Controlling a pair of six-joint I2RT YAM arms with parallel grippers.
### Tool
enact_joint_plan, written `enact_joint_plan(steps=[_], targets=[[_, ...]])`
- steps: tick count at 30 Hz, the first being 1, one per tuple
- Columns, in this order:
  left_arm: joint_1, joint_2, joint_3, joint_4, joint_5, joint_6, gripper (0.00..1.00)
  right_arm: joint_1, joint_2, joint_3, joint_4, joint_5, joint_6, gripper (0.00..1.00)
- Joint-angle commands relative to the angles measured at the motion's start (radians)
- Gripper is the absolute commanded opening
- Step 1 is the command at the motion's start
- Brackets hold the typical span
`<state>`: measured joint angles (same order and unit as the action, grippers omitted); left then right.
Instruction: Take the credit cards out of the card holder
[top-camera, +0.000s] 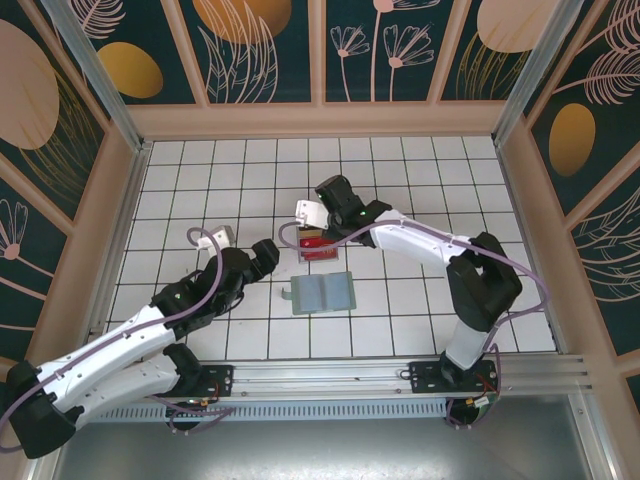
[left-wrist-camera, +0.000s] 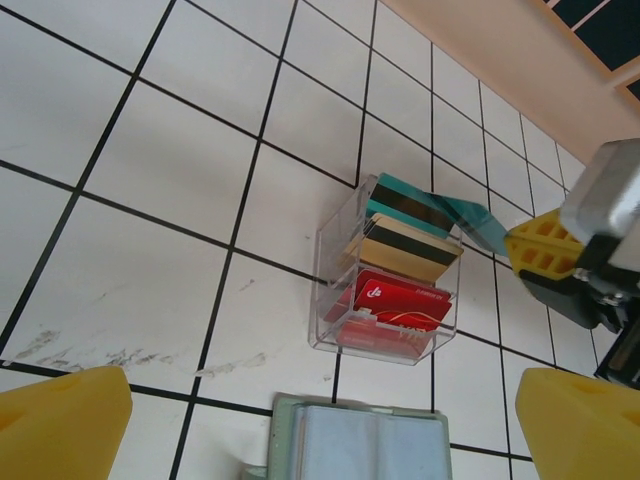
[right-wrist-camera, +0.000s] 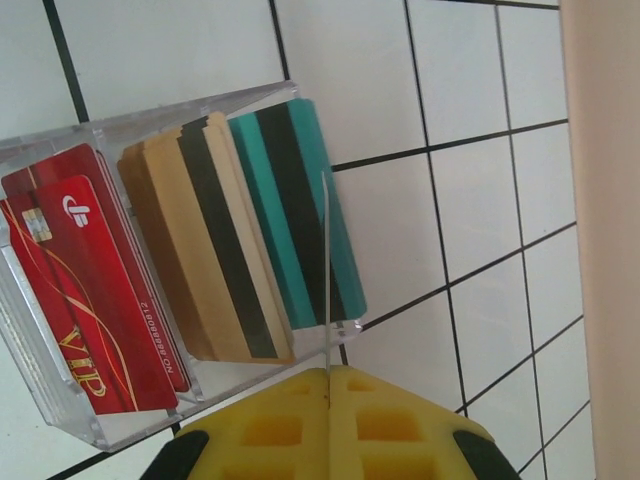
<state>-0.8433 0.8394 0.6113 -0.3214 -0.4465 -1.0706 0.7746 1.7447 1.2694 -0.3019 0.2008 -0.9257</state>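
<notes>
My left claw (top-camera: 266, 256) spread wide, holding nothing, just left of the card holder (top-camera: 320, 293), which lies open on the tiles. My right claw (right-wrist-camera: 328, 415) pinches a teal credit card (left-wrist-camera: 470, 222) at the clear tray (left-wrist-camera: 322, 290).

Robot lab test cell. Tabletop (top-camera: 200, 180) is a white sheet w/ black tile grid, boxed in on 3 sides by walls (top-camera: 250, 50) of printed teal-and-gold leaf panels. Alu extrusion posts (top-camera: 95, 75) rise at its far corners. Alu rail (top-camera: 330, 372) runs along its near edge, w/ L arm (top-camera: 120, 340) & R arm (top-camera: 420, 240) bolted on. Purple cables (top-camera: 193, 240) loop off the arms.
</notes>
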Motion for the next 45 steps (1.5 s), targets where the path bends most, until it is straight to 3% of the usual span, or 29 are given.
enact_joint_plan(steps=[1,21,26,38,45], targets=[[0.006,-0.034,-0.021,-0.041,-0.016,-0.024,0.99,0.022,0.024,0.035,0.01,0.017,-0.045,0.0],[0.005,-0.096,-0.048,-0.056,-0.014,-0.051,0.99,0.045,0.103,0.057,0.055,0.036,-0.027,0.0],[0.006,-0.105,-0.045,-0.056,-0.008,-0.053,0.98,0.035,0.113,0.067,0.094,0.075,-0.005,0.3],[0.004,-0.094,-0.041,-0.045,0.005,-0.044,0.99,-0.004,0.138,0.11,0.182,0.18,0.076,0.36],[0.005,-0.05,-0.028,-0.017,0.045,-0.021,0.98,-0.028,0.061,0.122,0.137,0.143,0.403,0.39]])
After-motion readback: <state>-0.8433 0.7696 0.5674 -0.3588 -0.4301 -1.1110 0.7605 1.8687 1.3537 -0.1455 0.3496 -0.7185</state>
